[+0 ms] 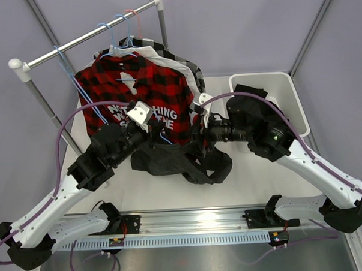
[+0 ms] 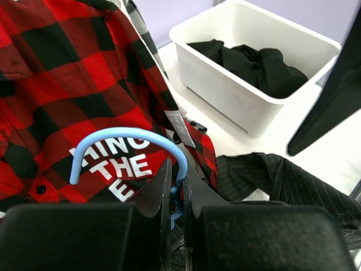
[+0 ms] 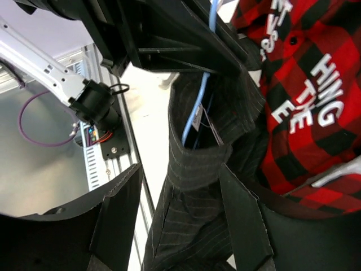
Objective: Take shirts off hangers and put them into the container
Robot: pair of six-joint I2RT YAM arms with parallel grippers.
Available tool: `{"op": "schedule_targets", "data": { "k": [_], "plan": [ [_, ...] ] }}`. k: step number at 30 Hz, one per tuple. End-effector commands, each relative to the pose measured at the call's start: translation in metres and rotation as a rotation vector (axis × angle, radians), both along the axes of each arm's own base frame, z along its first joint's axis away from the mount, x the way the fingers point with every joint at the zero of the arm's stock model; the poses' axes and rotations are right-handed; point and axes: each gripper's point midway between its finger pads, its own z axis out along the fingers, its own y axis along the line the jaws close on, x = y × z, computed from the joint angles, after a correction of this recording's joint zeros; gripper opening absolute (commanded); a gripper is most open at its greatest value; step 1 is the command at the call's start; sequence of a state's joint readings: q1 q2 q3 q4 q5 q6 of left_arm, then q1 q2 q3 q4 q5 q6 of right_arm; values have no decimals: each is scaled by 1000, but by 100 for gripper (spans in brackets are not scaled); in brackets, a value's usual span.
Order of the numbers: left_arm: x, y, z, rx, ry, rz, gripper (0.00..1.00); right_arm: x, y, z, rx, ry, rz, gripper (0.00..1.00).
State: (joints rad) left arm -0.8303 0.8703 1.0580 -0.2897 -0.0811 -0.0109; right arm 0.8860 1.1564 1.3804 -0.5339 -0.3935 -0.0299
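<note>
The left gripper (image 2: 176, 172) is clamped tight on the neck of a light-blue hanger (image 2: 128, 134). Seen from the left wrist, the hanger's hook arches up and over to the left. Its stem runs down into the collar of the charcoal pinstriped shirt (image 3: 194, 164), which sags from it and spreads crosswise over the tabletop (image 1: 171, 196), in front of the hanging plaid shirt (image 1: 137, 92). The right gripper (image 3: 179, 180) stands wide apart astride that collar, not closed on it. A black shirt (image 2: 254, 62) lies in the container (image 2: 225, 99) at the right rear.

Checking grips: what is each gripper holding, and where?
Left gripper pinches the light-blue hanger by its neck. Right gripper is open around the pinstriped shirt, holding nothing.
</note>
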Motion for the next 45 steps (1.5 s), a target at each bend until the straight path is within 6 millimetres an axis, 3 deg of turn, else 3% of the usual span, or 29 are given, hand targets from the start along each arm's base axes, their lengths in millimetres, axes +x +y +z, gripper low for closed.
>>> {"op": "schedule_targets", "data": {
  "k": [1,2,9,12,15,16,20,24,36,45],
  "plan": [
    [-3,-6,20,-37,-72,-46,0,-11,14,3,-19,8,123,66],
    [-3,-7,19,-36,-73,-47,0,-12,18,8,-12,6,136,66],
    [-3,-9,19,-35,-69,-55,0,-3,37,-14,-61,47,179,66],
    [-3,-8,19,-34,-71,-49,0,-6,40,-19,-72,61,216,58],
    [1,-4,18,-29,-73,-22,0,-11,41,-19,-71,69,245,44],
    [2,-3,18,-29,-73,-14,0,-12,40,-20,-76,69,246,34],
    [7,1,15,-18,-65,24,0,-10,34,-21,-81,53,216,11],
    [13,8,16,-12,-66,78,0,-7,23,-19,-90,24,163,1],
    [38,33,7,49,-20,290,0,-5,-18,-19,-121,-21,-1,0],
    [44,44,12,15,-9,378,0,-9,-41,-21,-105,-23,-89,8]
  ]
}}
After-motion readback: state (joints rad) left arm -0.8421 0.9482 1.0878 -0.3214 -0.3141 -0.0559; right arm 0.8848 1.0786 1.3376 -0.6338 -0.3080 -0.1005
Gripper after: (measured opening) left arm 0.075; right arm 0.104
